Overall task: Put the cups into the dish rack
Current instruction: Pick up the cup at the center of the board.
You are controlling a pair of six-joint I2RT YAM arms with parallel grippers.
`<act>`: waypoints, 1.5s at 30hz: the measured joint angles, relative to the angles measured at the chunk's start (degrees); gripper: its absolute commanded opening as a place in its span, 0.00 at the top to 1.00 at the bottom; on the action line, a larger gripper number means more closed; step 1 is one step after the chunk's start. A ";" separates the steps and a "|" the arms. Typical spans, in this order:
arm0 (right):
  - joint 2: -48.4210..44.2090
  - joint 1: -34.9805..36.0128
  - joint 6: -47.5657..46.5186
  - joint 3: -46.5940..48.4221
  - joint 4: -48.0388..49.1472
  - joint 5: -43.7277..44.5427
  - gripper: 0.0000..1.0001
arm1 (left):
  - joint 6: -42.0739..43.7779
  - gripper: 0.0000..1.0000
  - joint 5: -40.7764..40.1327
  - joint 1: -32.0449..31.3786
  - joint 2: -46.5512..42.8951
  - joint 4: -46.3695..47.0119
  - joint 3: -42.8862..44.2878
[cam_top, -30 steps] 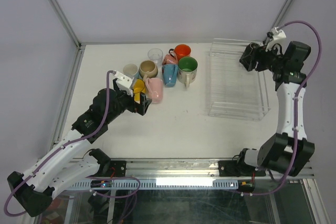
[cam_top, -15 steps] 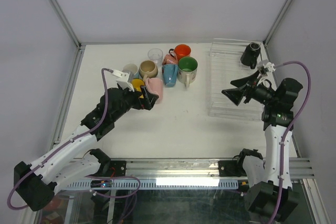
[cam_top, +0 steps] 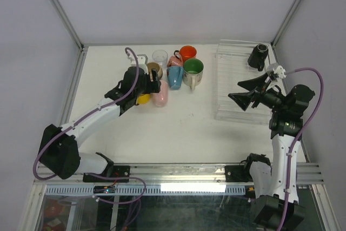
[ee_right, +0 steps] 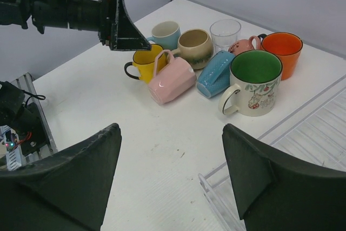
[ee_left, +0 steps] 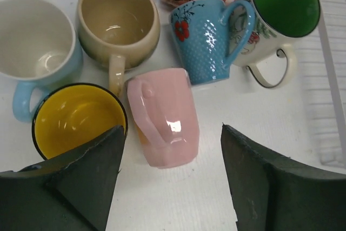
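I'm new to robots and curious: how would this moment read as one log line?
left gripper: open over tipped pink mug | right gripper: open, empty | dish rack: one black mug inside

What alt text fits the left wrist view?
The open left claw hangs over a glossy pink ceramic mug lying on its side, handle up. Nearby stand a yellow-lined mug, a pale blue mug, a beige mug and a green-lined white mug.
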 measured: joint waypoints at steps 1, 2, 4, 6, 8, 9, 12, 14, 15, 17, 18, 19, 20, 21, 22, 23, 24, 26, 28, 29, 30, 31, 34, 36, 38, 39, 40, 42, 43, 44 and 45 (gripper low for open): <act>0.00 0.00 0.04 0.00 0.11 0.00 0.22 | 0.55 0.33 0.11 0.72 1.62 -0.37 1.49; 0.02 0.04 0.07 -0.02 0.11 0.00 0.22 | 1.11 0.35 0.22 1.40 3.15 -0.72 2.89; 0.02 0.11 0.07 -0.07 0.11 0.00 0.22 | 1.95 0.40 0.63 2.75 6.08 -1.53 5.64; 0.02 0.15 0.07 -0.07 0.13 0.02 0.22 | 2.84 0.45 1.44 3.98 8.72 -2.29 7.87; 0.02 0.22 0.07 -0.07 0.11 0.02 0.21 | 3.54 0.48 1.99 4.98 10.93 -2.99 9.27; 0.02 0.22 0.07 -0.07 0.13 0.04 0.21 | 3.89 0.49 2.38 5.31 11.82 -3.41 9.64; 0.02 0.33 0.04 -0.07 0.11 0.07 0.21 | 4.44 0.51 3.72 5.68 14.08 -4.20 10.34; 0.02 0.46 0.02 -0.07 0.11 0.09 0.21 | 4.48 0.52 4.98 5.68 15.65 -4.52 10.82; 0.02 0.50 0.02 -0.07 0.11 0.09 0.22 | 4.48 0.54 5.49 5.68 16.31 -4.72 11.02; 0.02 0.52 0.00 -0.07 0.11 0.09 0.21 | 4.50 0.56 6.45 5.68 17.73 -5.25 11.47; 0.02 0.52 0.00 -0.07 0.09 0.09 0.21 | 4.48 0.57 6.86 5.68 18.36 -5.42 11.67; 0.02 0.52 -0.02 -0.07 0.11 0.09 0.21 | 4.48 0.57 7.39 5.68 19.02 -5.60 11.87; 0.02 0.52 -0.02 -0.07 0.09 0.11 0.21 | 4.48 0.57 7.67 5.70 19.65 -5.79 12.11; 0.02 0.52 -0.02 -0.07 0.11 0.09 0.21 | 4.48 0.57 7.82 5.68 20.09 -5.84 12.26; 0.02 0.52 -0.02 -0.07 0.09 0.09 0.21 | 4.48 0.57 7.96 5.70 20.55 -5.86 12.44; 0.02 0.55 -0.07 -0.07 0.09 0.09 0.21 | 4.48 0.57 8.04 5.75 20.92 -5.99 12.57; 0.02 0.55 -0.09 -0.07 0.09 0.09 0.21 | 4.46 0.57 8.17 6.01 21.20 -6.08 12.70; 0.02 0.59 -0.15 -0.07 0.09 0.09 0.21 | 4.46 0.60 8.57 6.05 21.62 -6.25 12.98; 0.02 0.70 -0.17 -0.07 0.09 0.11 0.21 | 4.46 0.66 8.83 6.05 21.94 -6.23 13.11; 0.02 0.81 -0.20 -0.07 0.07 0.11 0.21 | 4.42 0.69 8.96 6.08 22.10 -6.29 13.11; 0.02 0.92 -0.20 -0.07 0.07 0.11 0.21 | 4.39 0.73 9.09 6.08 22.12 -6.16 13.18; 0.00 0.96 -0.22 -0.07 0.07 0.11 0.21 | 4.35 0.76 9.14 6.08 22.12 -6.19 13.29; 0.02 1.05 -0.39 -0.07 0.04 0.13 0.21 | 4.20 0.90 9.38 6.08 22.29 -6.12 13.31; 0.02 1.14 -0.48 -0.07 0.04 0.11 0.21 | 4.13 0.97 9.77 6.08 22.34 -6.19 13.38; 0.02 1.18 -0.59 -0.07 0.04 0.13 0.21 | 4.31 1.00 10.60 6.08 22.34 -6.47 13.35; 0.02 1.18 -0.63 -0.07 0.04 0.13 0.21 | 4.33 1.00 10.95 6.08 22.34 -6.54 13.35; 0.02 1.22 -0.66 -0.07 0.02 0.13 0.21 | 4.33 1.00 11.32 6.08 22.34 -6.60 13.35; 0.02 1.31 -0.72 -0.07 -0.02 0.13 0.21 | 4.37 1.00 12.39 6.16 22.32 -6.67 13.35; 0.02 1.33 -0.81 -0.07 -0.02 0.13 0.21 | 4.42 1.00 12.81 6.19 22.29 -6.71 13.35; 0.02 1.33 -0.85 -0.07 -0.07 0.15 0.21 | 4.50 1.00 13.70 6.19 22.14 -6.73 13.25; 0.02 1.33 -0.87 -0.07 -0.13 0.15 0.21 | 4.70 1.00 14.56 6.32 21.77 -6.80 12.90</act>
